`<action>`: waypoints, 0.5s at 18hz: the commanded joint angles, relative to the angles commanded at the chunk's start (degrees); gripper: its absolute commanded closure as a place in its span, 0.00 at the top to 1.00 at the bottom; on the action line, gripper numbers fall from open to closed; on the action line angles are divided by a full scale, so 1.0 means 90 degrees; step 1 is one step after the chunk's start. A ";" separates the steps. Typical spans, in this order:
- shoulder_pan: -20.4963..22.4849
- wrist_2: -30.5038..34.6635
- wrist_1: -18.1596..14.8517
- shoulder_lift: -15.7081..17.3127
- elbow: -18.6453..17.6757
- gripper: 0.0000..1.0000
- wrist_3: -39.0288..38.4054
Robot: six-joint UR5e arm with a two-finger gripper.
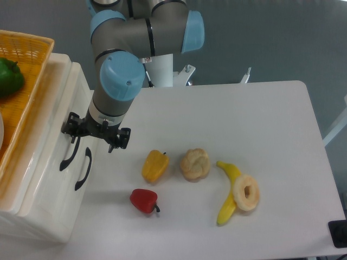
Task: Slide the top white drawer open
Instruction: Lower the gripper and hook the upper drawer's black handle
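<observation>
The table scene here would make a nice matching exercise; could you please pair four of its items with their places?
Items:
1. green pepper
2. doughnut
3. red pepper
4. gripper

Places:
A. lying on the banana
B. at the top white drawer
C. in the yellow basket
D. just below the yellow pepper in the picture

Pairs: 1-C, 2-A, 3-D, 4-B

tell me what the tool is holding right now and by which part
Nothing. The tool sits at the upper end of the top white drawer's black handle, but a closed grip on it isn't visible.
</observation>
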 joint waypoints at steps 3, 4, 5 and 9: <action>-0.0010 0.0000 0.0000 -0.0029 0.0010 1.00 0.0000; -0.0010 0.0000 0.0000 -0.0049 0.0019 1.00 0.0000; -0.0010 0.0010 0.0000 -0.0059 0.0020 1.00 0.0000; -0.0010 0.0019 0.0000 -0.0068 0.0029 1.00 0.0000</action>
